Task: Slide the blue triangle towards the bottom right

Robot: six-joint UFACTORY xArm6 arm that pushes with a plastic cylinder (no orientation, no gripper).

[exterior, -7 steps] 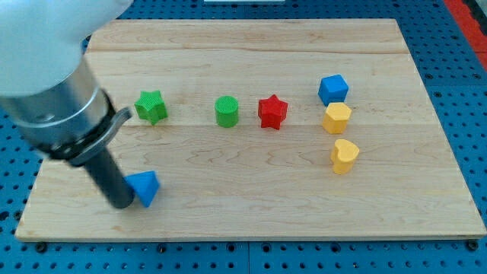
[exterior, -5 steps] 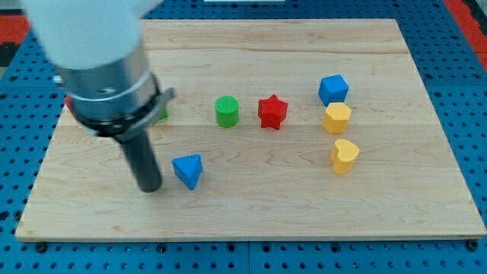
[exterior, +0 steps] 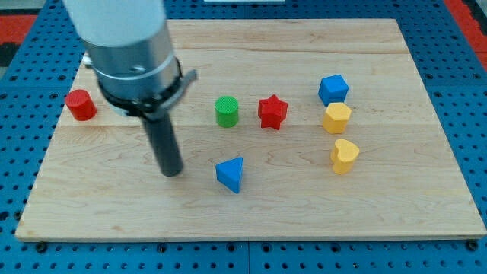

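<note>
The blue triangle lies on the wooden board, a little below the board's middle. My tip stands to the triangle's left, apart from it by a clear gap. The rod rises from the tip up to the arm's big grey body at the view's top left.
A green cylinder and a red star sit above the triangle. A blue cube, a yellow hexagon and a yellow heart stand in a column at the right. A red cylinder sits at the left. The arm hides the green star.
The blue triangle has slid to the right, from the board's lower left to near its middle. My tip has moved right behind it and now stands apart from it. The arm now covers the green star and uncovers the red cylinder.
</note>
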